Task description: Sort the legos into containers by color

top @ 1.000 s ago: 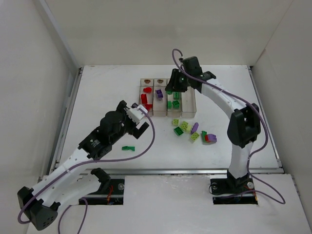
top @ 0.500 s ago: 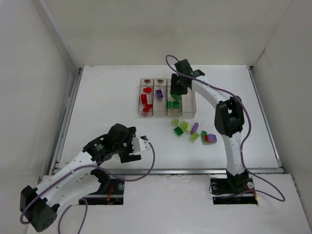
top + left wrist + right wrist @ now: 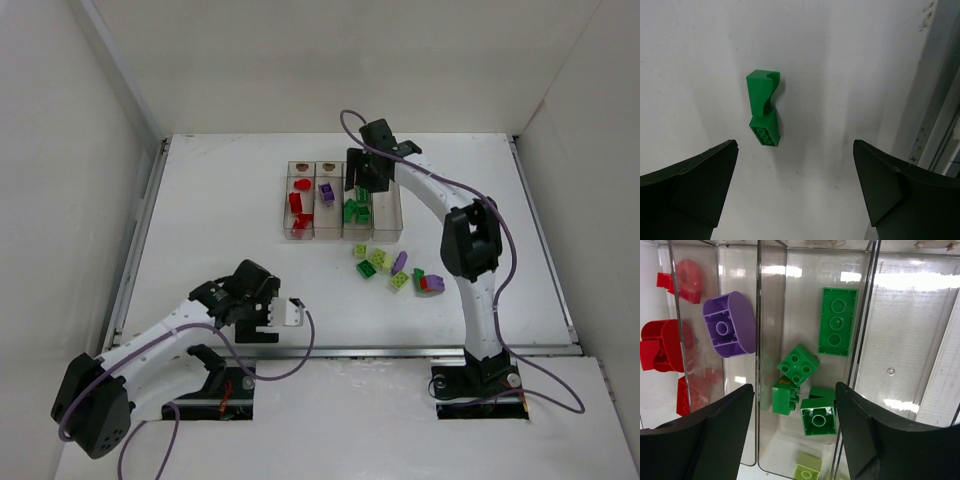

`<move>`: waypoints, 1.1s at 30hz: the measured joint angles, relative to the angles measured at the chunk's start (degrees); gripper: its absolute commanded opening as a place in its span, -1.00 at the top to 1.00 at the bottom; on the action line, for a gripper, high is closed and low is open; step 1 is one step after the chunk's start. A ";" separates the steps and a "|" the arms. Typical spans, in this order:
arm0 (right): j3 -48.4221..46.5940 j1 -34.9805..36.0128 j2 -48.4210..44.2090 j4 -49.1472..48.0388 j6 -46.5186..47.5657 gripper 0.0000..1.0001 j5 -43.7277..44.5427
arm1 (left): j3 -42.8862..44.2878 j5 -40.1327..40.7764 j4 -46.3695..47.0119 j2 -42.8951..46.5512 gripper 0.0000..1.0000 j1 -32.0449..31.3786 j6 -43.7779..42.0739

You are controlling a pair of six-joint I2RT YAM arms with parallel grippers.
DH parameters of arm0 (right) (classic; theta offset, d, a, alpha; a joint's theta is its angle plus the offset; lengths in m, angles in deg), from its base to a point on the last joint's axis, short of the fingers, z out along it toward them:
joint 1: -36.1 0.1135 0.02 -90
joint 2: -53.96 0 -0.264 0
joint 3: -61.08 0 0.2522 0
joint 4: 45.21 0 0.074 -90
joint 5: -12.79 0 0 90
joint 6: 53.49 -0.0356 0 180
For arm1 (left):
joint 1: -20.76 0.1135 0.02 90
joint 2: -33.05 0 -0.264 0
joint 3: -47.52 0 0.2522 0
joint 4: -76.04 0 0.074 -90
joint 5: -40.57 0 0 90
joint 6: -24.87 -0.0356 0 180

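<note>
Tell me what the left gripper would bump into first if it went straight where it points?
Probably the green lego lying on the white table, ahead between the left gripper's open jaws. How far off is unclear.

A robotics lab test cell: two white robot arms point(image 3: 487, 320) trailing purple cables point(image 3: 342, 125) stand bolted at the near edge of a white table point(image 3: 220, 200) that is edged with a metal rail point(image 3: 400, 350) and boxed in by plain white walls point(image 3: 60, 150).

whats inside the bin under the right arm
It holds green legos: one long brick and at least three small ones. The right fingers cover one corner of the bin, so anything there is hidden.
</note>
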 measured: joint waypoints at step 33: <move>8.31 0.00 -7.74 -2.56 4.24 -0.44 -2.32 | 12.13 -10.51 -1.07 -21.35 0.86 12.74 -13.20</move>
